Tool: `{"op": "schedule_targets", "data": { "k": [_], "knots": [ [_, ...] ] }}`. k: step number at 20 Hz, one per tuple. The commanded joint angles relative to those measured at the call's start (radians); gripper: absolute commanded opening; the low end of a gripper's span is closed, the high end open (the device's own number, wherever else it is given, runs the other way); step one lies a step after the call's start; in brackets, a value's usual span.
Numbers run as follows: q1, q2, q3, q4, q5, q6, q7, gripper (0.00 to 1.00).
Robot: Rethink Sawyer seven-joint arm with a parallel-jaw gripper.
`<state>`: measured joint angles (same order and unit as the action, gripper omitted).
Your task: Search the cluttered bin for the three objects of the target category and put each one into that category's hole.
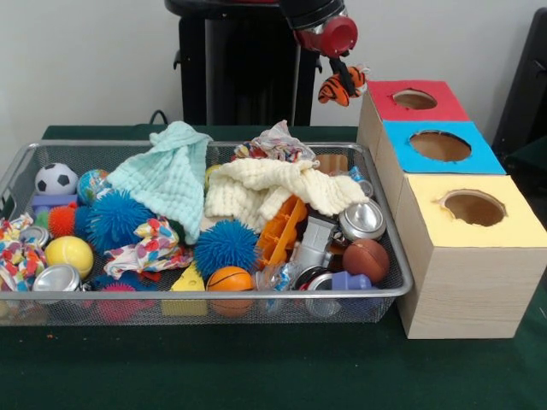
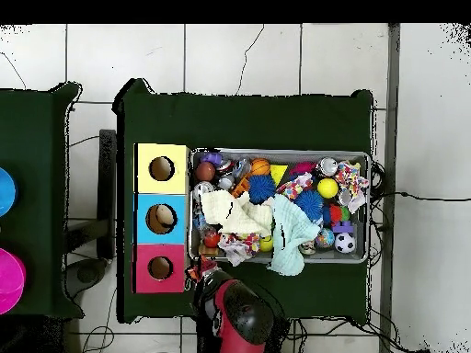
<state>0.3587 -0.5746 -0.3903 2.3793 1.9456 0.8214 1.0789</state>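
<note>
The gripper (image 1: pixel 342 75) is closed on a toy tiger (image 1: pixel 343 84). The tiger hangs clear above the table, just beside the box's red hole (image 1: pixel 414 99).

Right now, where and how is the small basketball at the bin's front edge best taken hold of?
Probably across the exposed upper half of the small basketball, coming straight down from above. It sits low against the bin's front wall, with the yellow block and clear bottle beside it, so side approaches look blocked. Its round top is clear.

Bin (image 1: pixel 389 256) left of box row (image 1: pixel 444 248); toy tiger (image 1: pixel 342 85) above between.
</note>
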Motion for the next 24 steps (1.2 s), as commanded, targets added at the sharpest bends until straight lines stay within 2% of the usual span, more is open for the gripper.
{"op": "schedule_targets", "data": {
  "k": [1, 4, 8, 9, 10, 11, 12, 14, 18, 19, 24],
  "knots": [
    [-0.004, -0.033, 0.023, 0.012, 0.004, 0.021, -0.321, 0.0],
    [0.008, -0.002, 0.045, 0.004, 0.064, 0.032, -0.346, 0.0],
    [0.024, -0.032, 0.041, 0.007, 0.045, 0.025, -0.287, 0.0],
    [-0.004, -0.04, 0.029, 0.003, 0.009, 0.025, -0.283, 0.0],
    [-0.004, -0.037, 0.032, 0.003, 0.013, 0.026, -0.281, 0.0],
    [0.001, -0.011, 0.046, 0.009, 0.061, 0.038, -0.313, 0.0],
    [0.004, -0.003, 0.052, 0.008, 0.077, 0.041, -0.315, 0.0],
    [-0.008, -0.006, 0.053, 0.001, 0.063, 0.044, -0.296, 0.0],
    [-0.021, 0.044, 0.086, -0.031, 0.105, 0.059, -0.29, 0.0],
    [0.013, 0.037, 0.088, -0.008, 0.144, 0.069, -0.294, 0.0],
    [0.068, 0.074, 0.098, -0.036, 0.221, 0.069, -0.29, 0.0]
  ]
}}
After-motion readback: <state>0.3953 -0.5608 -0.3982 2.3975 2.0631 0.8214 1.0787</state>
